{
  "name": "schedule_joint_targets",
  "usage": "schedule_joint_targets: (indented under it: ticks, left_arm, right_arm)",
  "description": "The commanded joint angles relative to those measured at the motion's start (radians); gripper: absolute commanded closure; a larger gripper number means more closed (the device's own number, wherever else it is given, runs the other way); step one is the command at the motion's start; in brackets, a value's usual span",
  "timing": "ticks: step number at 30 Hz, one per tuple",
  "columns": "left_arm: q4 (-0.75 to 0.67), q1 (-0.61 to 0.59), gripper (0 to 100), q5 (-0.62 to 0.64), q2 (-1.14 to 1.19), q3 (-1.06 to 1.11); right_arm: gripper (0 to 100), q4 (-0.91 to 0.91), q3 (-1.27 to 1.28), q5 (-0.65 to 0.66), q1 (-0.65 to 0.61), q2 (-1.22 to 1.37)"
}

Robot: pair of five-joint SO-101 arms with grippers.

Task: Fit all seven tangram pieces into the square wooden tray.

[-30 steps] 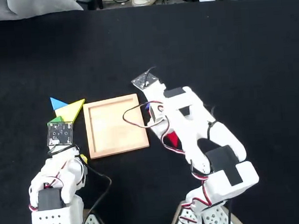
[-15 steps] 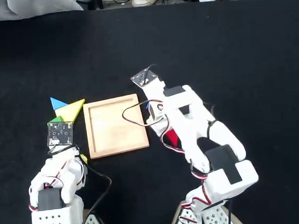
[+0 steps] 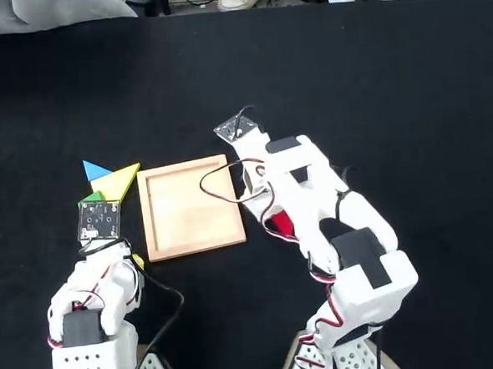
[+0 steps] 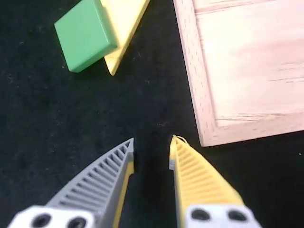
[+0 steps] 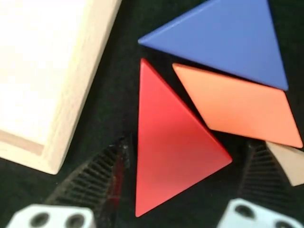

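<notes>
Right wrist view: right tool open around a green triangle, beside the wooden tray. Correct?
Wrong colour. The right wrist view shows the right tool open around a red triangle, not a green one, beside the wooden tray.

We see a square tray of pale bare wood (image 4: 190, 61), grained and matt; a smooth, satin-painted red triangle (image 5: 168, 142); a matt black cloth-covered bench (image 3: 390, 75); ribbed plastic fingers (image 4: 194, 175) on the left hand (image 4: 152, 149).
</notes>
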Motion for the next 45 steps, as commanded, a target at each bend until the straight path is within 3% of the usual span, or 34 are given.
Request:
schedule_joint_targets:
  ticks: [1,17,23,34,41,45]
  left_arm:
    - [0.003,0.008,87,-0.008,-0.008,0.021]
    - [0.003,0.008,87,-0.008,-0.008,0.021]
    - [0.003,0.008,87,-0.008,-0.008,0.021]
    - [0.003,0.008,87,-0.008,-0.008,0.021]
    - [0.003,0.008,87,-0.008,-0.008,0.021]
    - [0.003,0.008,87,-0.008,-0.008,0.021]
  right_arm:
    - [64.2,0.012,-0.042,0.0,-0.009,-0.001]
    - [64.3,0.038,-0.044,-0.037,-0.009,0.002]
    - [74.0,0.037,-0.048,-0.038,-0.009,0.005]
    - [74.8,0.044,-0.048,-0.04,-0.009,-0.005]
    - [74.8,0.115,-0.001,-0.023,-0.014,-0.197]
    - [74.8,0.114,0.097,0.101,-0.044,-0.346]
